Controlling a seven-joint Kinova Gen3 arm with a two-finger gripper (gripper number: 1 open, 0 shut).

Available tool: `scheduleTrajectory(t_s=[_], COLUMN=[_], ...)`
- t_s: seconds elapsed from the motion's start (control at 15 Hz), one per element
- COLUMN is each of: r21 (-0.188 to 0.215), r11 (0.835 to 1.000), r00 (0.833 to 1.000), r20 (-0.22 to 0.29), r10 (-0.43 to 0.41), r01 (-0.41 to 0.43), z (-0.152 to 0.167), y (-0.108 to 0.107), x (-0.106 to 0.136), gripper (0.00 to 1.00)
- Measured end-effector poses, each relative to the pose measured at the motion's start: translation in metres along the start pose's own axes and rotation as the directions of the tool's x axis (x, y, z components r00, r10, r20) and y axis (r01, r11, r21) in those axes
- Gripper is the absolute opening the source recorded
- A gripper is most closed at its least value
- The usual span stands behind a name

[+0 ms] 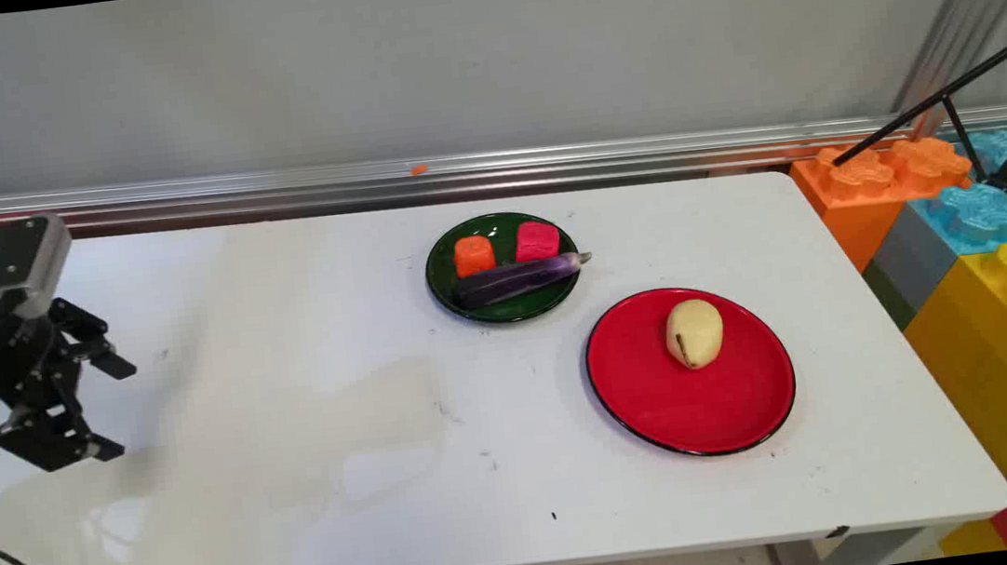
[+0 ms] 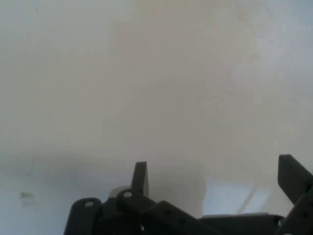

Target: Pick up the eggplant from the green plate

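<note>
Over at the left edge of the worktop (image 1: 301, 491) the hand (image 1: 109, 406) hangs with its two fingers spread apart and nothing between them, well apart from everything else. Its own camera sees only bare white surface. Toward the far middle sits a green plate (image 1: 445, 289) holding an orange block (image 1: 473, 255), a pink block (image 1: 537, 241) and a purple eggplant (image 1: 517, 279) lying across its near side. Just right and nearer, a red plate (image 1: 666, 406) carries a pale pear (image 1: 694, 333). Big coloured toy bricks (image 1: 979, 270) stand past the right end.

White table (image 1: 301, 491), big toy bricks (image 1: 978, 251) at right, black tripod legs (image 1: 961, 99) above them
</note>
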Motion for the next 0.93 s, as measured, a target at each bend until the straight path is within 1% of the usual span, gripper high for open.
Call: scheduleTrajectory(t_s=[0.13,0.27,0.4,0.53,0.6,0.67,0.8,0.93], r21=[0.004,0.017,0.036,0.056,0.062,0.07,0.084,0.095], r11=[1.0,1.0,0.999,0.997,0.996,0.995,0.992,0.99], r00=[1.0,0.998,0.992,0.979,0.974,0.965,0.94,0.916], r20=[-0.018,-0.059,-0.124,-0.197,-0.22,-0.255,-0.336,-0.397], r10=[0.002,-0.011,-0.031,-0.045,-0.048,-0.052,-0.056,-0.058], r01=[-0.002,0.012,0.036,0.057,0.063,0.072,0.089,0.104], z=[0.005,0.009,0.011,0.011,0.011,0.011,0.012,0.014], y=[0.0,-0.003,-0.008,-0.015,-0.017,-0.02,-0.029,-0.037], x=[0.004,0.015,0.031,0.05,0.056,0.065,0.085,0.102], gripper=[1.0,1.0,1.0,1.0,1.0,1.0,1.0,1.0])
